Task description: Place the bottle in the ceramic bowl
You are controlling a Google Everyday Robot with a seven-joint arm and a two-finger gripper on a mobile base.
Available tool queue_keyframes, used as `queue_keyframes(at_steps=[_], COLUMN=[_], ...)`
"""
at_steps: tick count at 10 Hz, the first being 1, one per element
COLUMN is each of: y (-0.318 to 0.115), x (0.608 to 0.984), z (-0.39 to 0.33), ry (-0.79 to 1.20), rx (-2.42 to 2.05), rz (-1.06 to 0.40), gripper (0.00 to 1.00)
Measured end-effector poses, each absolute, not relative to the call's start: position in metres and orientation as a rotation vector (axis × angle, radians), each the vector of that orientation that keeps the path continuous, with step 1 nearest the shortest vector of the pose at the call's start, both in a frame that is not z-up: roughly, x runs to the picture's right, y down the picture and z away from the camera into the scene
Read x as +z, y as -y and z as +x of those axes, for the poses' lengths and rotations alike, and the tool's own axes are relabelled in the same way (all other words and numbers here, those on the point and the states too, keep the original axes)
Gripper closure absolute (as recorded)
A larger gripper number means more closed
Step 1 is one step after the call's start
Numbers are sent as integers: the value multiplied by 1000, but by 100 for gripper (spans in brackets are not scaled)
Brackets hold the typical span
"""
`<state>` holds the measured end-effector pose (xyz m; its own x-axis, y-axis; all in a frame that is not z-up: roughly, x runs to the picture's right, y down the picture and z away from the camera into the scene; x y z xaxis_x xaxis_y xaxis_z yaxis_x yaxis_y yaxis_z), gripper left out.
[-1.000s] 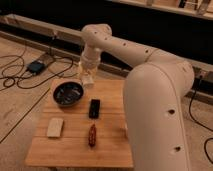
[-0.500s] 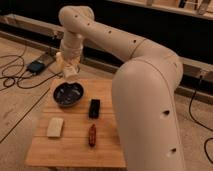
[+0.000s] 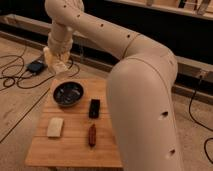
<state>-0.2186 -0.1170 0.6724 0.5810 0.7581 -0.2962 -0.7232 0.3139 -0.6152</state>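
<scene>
The ceramic bowl (image 3: 68,94) is round, glossy and black, and sits at the back left of the wooden table (image 3: 75,150). My gripper (image 3: 56,64) hangs from the big cream arm, above and just behind-left of the bowl, near the table's back-left corner. It is shut on the bottle (image 3: 51,58), a small cream oblong thing held tilted in the air, partly hidden by the fingers. The bowl looks empty.
A cream rectangular block (image 3: 55,127) lies at the front left of the table. A black oblong object (image 3: 94,108) and a dark red-brown oblong object (image 3: 92,135) lie in the middle. Cables and a dark box (image 3: 36,66) are on the floor at left. My arm's bulk fills the right.
The arm has swung left, carrying the bottle from over the table's back edge to a spot behind-left of the bowl. The things on the table have not moved.
</scene>
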Motion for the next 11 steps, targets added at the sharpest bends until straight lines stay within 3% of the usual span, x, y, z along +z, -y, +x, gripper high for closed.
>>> queue_keyframes(at_steps=[6,7,11], y=[116,115,117], x=[673,680,707], z=[-220,-219,-228], ry=[50,45,44], rx=[973,959,926], rz=[-783,-774,-733], gripper=[25,20,20])
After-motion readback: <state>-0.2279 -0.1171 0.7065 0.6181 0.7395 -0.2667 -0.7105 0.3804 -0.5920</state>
